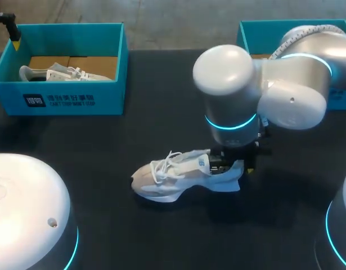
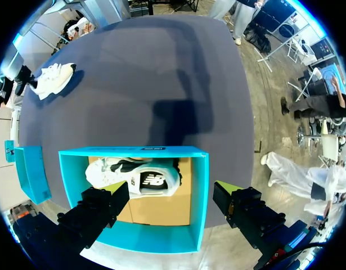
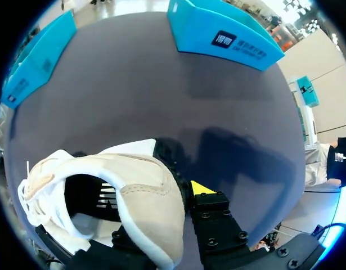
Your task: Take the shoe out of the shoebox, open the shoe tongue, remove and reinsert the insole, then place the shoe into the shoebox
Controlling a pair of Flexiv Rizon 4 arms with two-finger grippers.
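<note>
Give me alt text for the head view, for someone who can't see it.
A white sneaker hangs just above the middle of the dark table, the right tool holding its heel beneath the bulky right arm. A teal shoebox at the far left holds another white shoe; a second teal box sits far right behind the arm.

Right arm [image 1: 234, 73] glossy white, cyan rings — left claw [image 2: 171, 194] black, yellow-tipped.
</note>
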